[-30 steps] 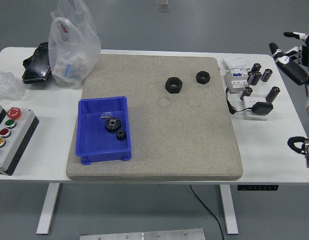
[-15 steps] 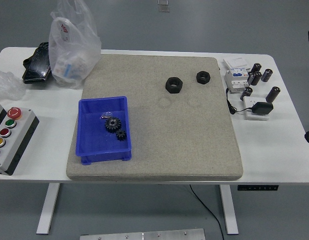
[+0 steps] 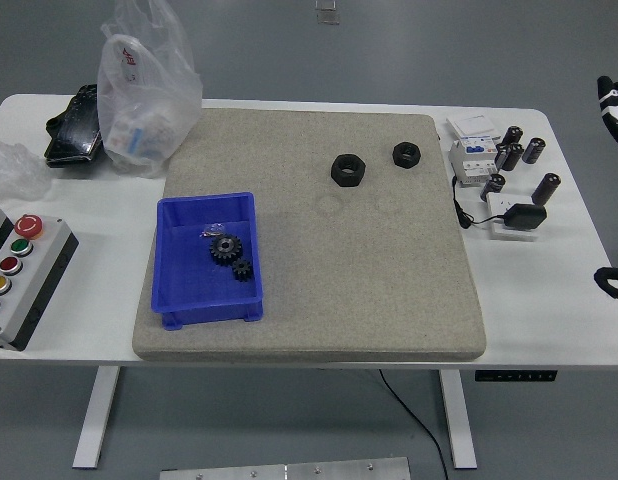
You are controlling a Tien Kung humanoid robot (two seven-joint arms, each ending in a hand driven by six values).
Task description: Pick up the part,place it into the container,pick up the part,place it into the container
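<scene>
Two black hex nuts lie on the tan felt mat (image 3: 389, 280): a larger nut (image 3: 347, 169) and a smaller nut (image 3: 406, 153) to its right, both toward the far side. A blue bin (image 3: 207, 201) sits on the mat's left part. It holds a larger black gear (image 3: 225, 248) and a smaller gear (image 3: 242, 269). Only slivers of my right hand (image 3: 617, 102) and arm (image 3: 613, 284) show at the picture's right edge, far from the nuts. My left arm is out of view.
A plastic bag (image 3: 147, 90) and a black packet (image 3: 73, 125) lie at the far left, a button box (image 3: 19, 270) at the near left. Right of the mat are a circuit breaker (image 3: 471, 150), several dark cylinders (image 3: 519, 150) and a black adapter (image 3: 519, 216) with its cord.
My right hand, well in view at the right edge a second ago, pulled out to the right; now only small parts show again. Nuts, gears and bin have not moved.
</scene>
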